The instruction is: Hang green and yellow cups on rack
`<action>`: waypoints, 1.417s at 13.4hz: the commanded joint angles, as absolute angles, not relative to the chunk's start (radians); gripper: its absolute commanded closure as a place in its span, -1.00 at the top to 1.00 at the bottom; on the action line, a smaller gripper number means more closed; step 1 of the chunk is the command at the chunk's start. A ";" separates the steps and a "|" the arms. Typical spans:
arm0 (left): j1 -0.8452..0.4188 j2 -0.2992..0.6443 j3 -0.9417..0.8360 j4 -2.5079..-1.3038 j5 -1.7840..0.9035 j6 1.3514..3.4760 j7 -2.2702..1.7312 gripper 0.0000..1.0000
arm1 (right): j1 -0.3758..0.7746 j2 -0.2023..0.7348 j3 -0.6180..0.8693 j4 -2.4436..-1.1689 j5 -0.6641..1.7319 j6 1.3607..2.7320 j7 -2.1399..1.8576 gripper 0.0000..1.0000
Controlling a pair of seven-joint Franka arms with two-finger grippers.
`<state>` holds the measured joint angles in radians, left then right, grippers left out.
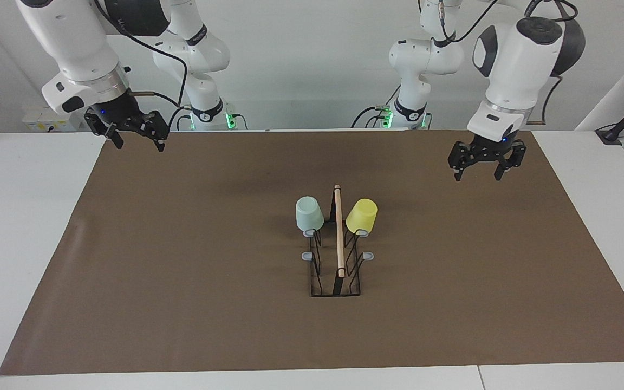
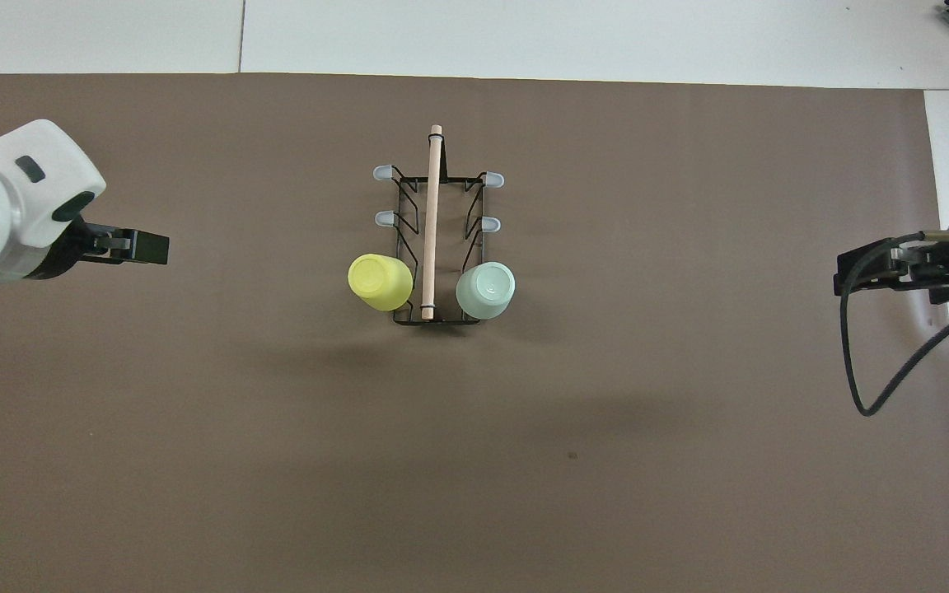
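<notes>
1. Cups hung upturned on the rack (image 1: 338, 254) (image 2: 433, 247), on the prong pair nearest the robots: green cup (image 1: 309, 213) (image 2: 485, 290) toward the right arm's end, yellow cup (image 1: 361, 215) (image 2: 380, 282) toward the left arm's.
2. Left gripper (image 1: 477, 172) (image 2: 145, 247) was moving over the brown mat (image 1: 182, 271) (image 2: 606, 412), jaws wide, holding nothing.
3. Right gripper (image 1: 137, 142) (image 2: 853, 276) hovered, wide and unladen.

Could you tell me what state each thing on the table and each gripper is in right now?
green cup: upside down, hung on a prong at the rack's end nearest the robots.
yellow cup: upside down, tilted, hung on the prong across the rod.
rack: upright on the brown mat, four prongs bare.
left gripper: open, empty, raised over the mat.
right gripper: open, empty, raised over the mat's edge.
</notes>
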<state>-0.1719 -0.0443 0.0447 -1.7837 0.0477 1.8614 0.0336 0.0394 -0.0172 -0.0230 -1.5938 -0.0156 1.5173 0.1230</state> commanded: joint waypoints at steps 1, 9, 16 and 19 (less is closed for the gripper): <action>-0.111 0.015 0.037 -1.637 -0.021 1.732 0.144 1.00 | 0.026 0.003 -0.017 -1.555 -0.029 1.491 0.075 1.00; -0.075 0.045 0.031 -1.473 -0.026 1.532 0.121 1.00 | 0.029 0.000 -0.017 -1.565 -0.012 1.490 0.083 1.00; -0.072 0.015 0.025 -1.517 -0.026 1.509 0.089 1.00 | 0.026 -0.006 -0.017 -1.577 -0.011 1.499 0.083 1.00; -0.072 0.005 0.026 -1.540 -0.026 1.520 0.094 1.00 | 0.026 -0.006 -0.017 -1.578 -0.011 1.499 0.084 1.00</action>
